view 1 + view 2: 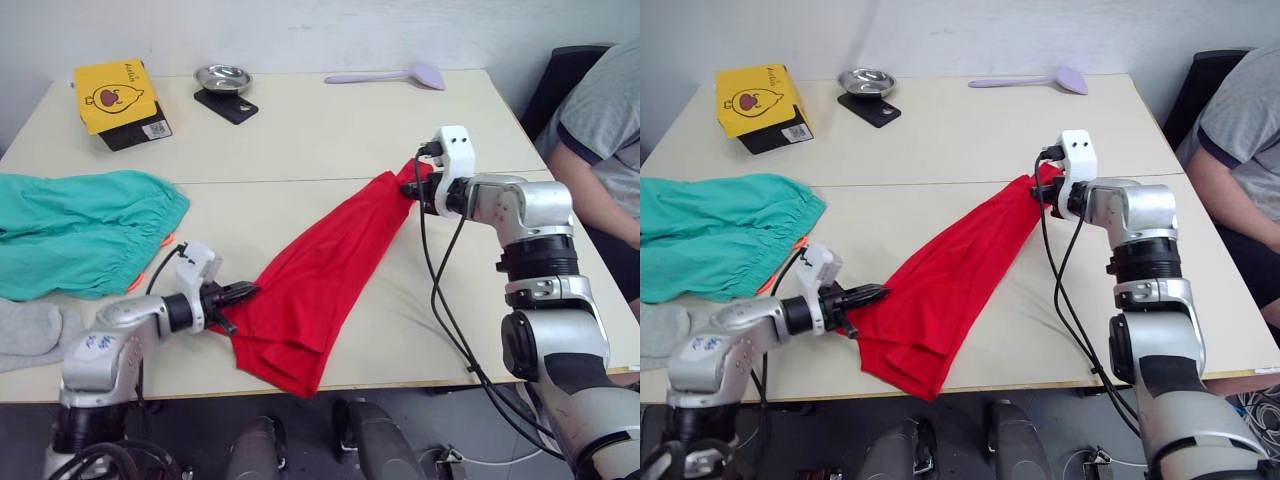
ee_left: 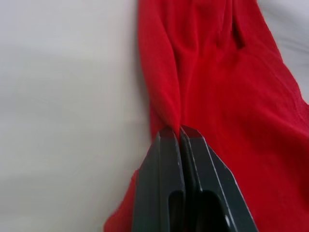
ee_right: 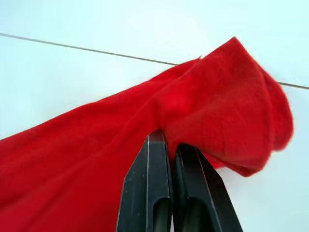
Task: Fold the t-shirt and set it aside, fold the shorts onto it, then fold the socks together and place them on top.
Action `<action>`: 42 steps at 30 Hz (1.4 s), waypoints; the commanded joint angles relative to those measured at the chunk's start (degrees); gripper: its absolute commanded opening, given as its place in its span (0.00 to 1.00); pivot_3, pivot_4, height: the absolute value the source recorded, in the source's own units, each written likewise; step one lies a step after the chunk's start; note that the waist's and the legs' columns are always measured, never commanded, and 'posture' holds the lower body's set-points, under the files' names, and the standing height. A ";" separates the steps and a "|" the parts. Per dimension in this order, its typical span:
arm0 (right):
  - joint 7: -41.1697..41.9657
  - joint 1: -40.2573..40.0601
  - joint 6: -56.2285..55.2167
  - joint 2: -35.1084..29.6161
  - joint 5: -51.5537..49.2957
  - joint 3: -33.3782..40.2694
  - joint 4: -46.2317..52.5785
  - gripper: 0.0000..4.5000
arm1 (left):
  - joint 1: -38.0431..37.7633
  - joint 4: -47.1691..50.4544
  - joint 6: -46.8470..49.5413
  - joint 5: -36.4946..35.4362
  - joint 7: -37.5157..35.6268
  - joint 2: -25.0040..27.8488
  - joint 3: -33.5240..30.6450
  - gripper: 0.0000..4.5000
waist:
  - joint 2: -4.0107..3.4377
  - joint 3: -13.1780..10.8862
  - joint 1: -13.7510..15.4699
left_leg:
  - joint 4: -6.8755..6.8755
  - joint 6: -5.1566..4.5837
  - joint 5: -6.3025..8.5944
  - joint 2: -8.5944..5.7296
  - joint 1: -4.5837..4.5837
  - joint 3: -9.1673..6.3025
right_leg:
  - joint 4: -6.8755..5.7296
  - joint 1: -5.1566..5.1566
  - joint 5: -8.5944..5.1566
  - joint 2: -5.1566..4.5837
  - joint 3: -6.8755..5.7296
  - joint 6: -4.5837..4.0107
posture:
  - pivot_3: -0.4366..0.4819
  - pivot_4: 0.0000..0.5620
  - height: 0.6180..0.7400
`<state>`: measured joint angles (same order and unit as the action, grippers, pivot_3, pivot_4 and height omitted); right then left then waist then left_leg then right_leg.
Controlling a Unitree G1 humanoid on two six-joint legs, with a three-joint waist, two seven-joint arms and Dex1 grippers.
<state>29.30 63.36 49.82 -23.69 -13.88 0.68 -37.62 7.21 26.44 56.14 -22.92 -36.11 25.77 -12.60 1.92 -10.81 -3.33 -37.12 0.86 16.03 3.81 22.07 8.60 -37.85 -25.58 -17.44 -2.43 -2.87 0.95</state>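
Note:
The red t-shirt (image 1: 320, 275) lies stretched in a long diagonal band across the table, from the near front edge up toward the right. My left gripper (image 1: 240, 295) is shut on its near lower end, and the left wrist view shows the fingers (image 2: 169, 159) pinching a fold of the red cloth (image 2: 227, 96). My right gripper (image 1: 412, 187) is shut on the far upper end, where the t-shirt (image 3: 222, 106) bunches over the fingers. The teal-green shorts (image 1: 80, 230) lie at the left. A grey sock (image 1: 30, 330) lies at the left front edge.
At the table's back stand a yellow box (image 1: 115, 95), a small metal bowl on a black scale (image 1: 222, 80) and a lilac spoon (image 1: 395, 75). A seated person in a grey shirt (image 1: 600, 130) is at the right. The table edge (image 1: 420, 370) runs close to the shirt's lower end.

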 commanded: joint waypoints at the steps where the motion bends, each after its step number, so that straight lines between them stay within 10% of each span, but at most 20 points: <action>1: 1.97 2.97 -4.70 -0.18 2.18 -0.78 -5.33 0.00 | -2.91 10.04 2.42 -1.36 7.57 -3.02 -3.64 0.00 | 0.00 0.00 0.11 | 0.00 -0.01 0.00 0.00 0.02 -0.02 | 0.00 0.00 0.00 0.00 0.00 0.00 | 0.48 0.27 1.00; 11: 7.58 2.90 -5.61 -1.45 3.89 -1.30 -6.85 0.10 | -8.49 16.67 5.84 -8.23 11.06 -5.20 -6.21 0.00 | 0.00 0.00 0.11 | 0.01 -0.03 -0.03 -0.03 0.01 -0.09 | 0.03 0.04 0.06 0.04 0.01 0.07 | 0.48 0.27 1.00; 23: 25.21 -15.74 25.76 -20.66 -10.46 -1.15 31.48 1.00 | 3.58 -9.90 1.20 -11.71 -11.30 19.49 -2.20 0.78 | -0.05 -0.03 0.61 | 0.07 -0.19 0.12 -0.06 0.10 -0.21 | 0.19 0.02 0.05 -0.07 -0.15 0.06 | 0.48 0.27 1.00; 26: 24.19 -21.07 36.05 -20.92 -16.58 3.51 41.68 1.00 | 11.30 -16.36 0.53 -12.17 -17.19 22.13 1.44 0.99 | -0.05 -0.03 0.32 | 0.06 -0.26 0.19 -0.02 0.10 -0.18 | 0.21 0.03 0.05 -0.07 -0.17 0.05 | 0.48 0.27 1.00; 33: 11.48 -38.16 42.68 -12.32 -34.30 9.53 59.52 1.00 | 37.62 -40.73 -4.52 -4.01 -21.97 13.22 16.88 0.99 | 0.00 0.00 1.79 | 0.00 -0.25 0.13 -0.08 0.11 -0.24 | 0.16 0.07 0.08 -0.02 -0.22 0.10 | 0.48 0.27 1.00; 42: -11.13 -42.54 42.68 -2.26 -50.76 7.40 59.40 1.00 | 56.93 -77.84 -20.64 8.69 -18.96 -2.68 22.46 0.99 | 0.14 -0.02 1.44 | -0.11 -0.23 0.09 -0.09 0.15 -0.08 | 0.22 0.04 0.16 -0.04 -0.15 0.25 | 0.48 0.27 1.00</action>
<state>21.97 21.70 92.11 -26.74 -61.00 9.20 22.12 62.01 -46.99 39.18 -16.41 -56.21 23.59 10.19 2.07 -10.83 -1.90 -37.22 0.62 16.12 3.73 22.21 8.52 -37.64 -25.54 -17.28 -2.47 -3.01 1.20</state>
